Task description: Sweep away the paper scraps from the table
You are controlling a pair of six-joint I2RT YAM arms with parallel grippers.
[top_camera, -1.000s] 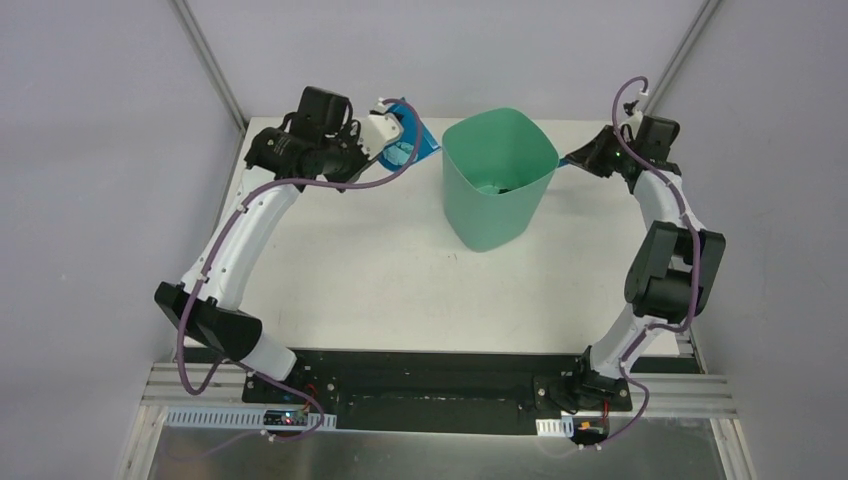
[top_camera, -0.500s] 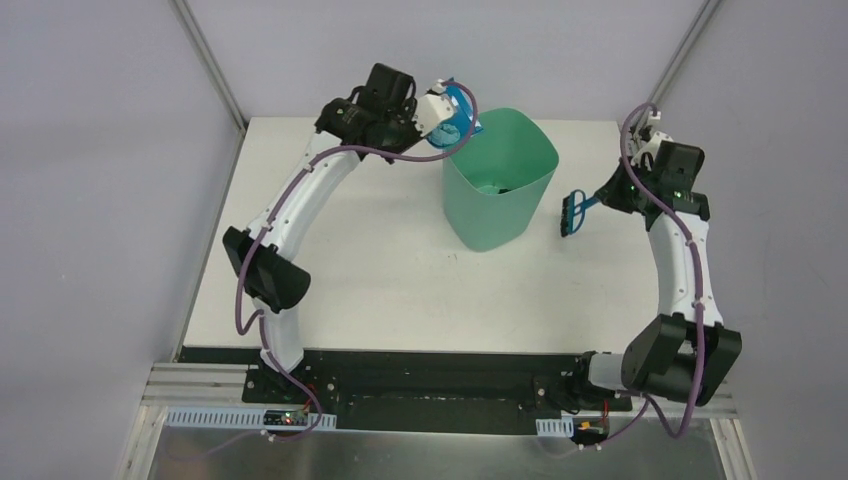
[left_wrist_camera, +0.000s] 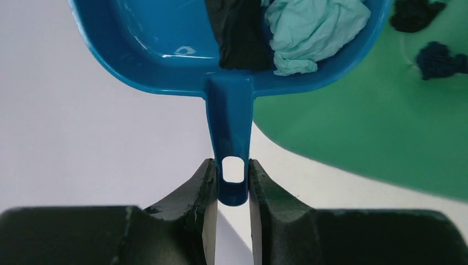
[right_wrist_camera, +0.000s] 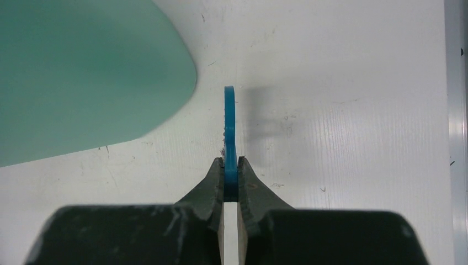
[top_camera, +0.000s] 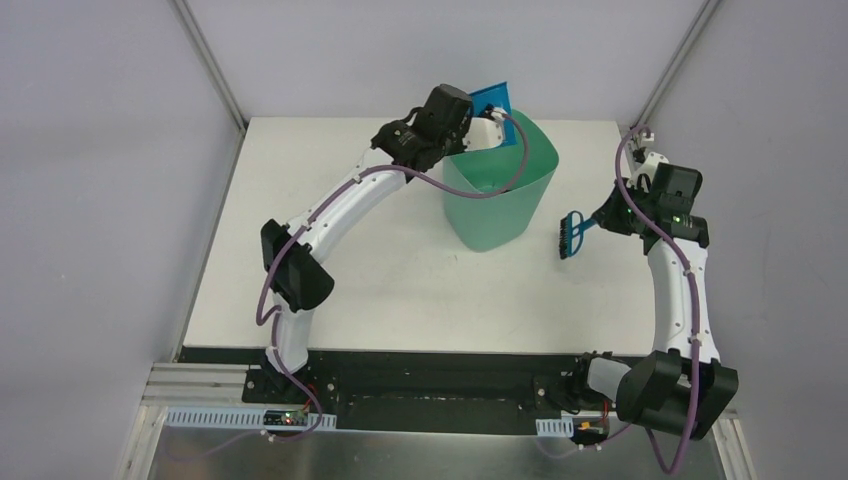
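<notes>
Now the left hand [left_wrist_camera: 233, 176], clamped on the blue dustpan [left_wrist_camera: 165, 49] handle, holds it across the green bin [left_wrist_camera: 375, 127] rim, paper scraps [left_wrist_camera: 309, 27] lying bin-side; right hand [right_wrist_camera: 230, 182] grips the brush [right_wrist_camera: 229, 121].

Bright even light, soft shadows on table [right_wrist_camera: 342, 83], small glare on dustpan [left_wrist_camera: 160, 49]

I can read no text, label, brand, number or sign in any of my views: none on the blue plastic dustpan [left_wrist_camera: 165, 49], the blue hand brush with black bristles [top_camera: 572, 232], the green plastic bin [top_camera: 495, 215] or the white flat worktop [top_camera: 400, 270].
</notes>
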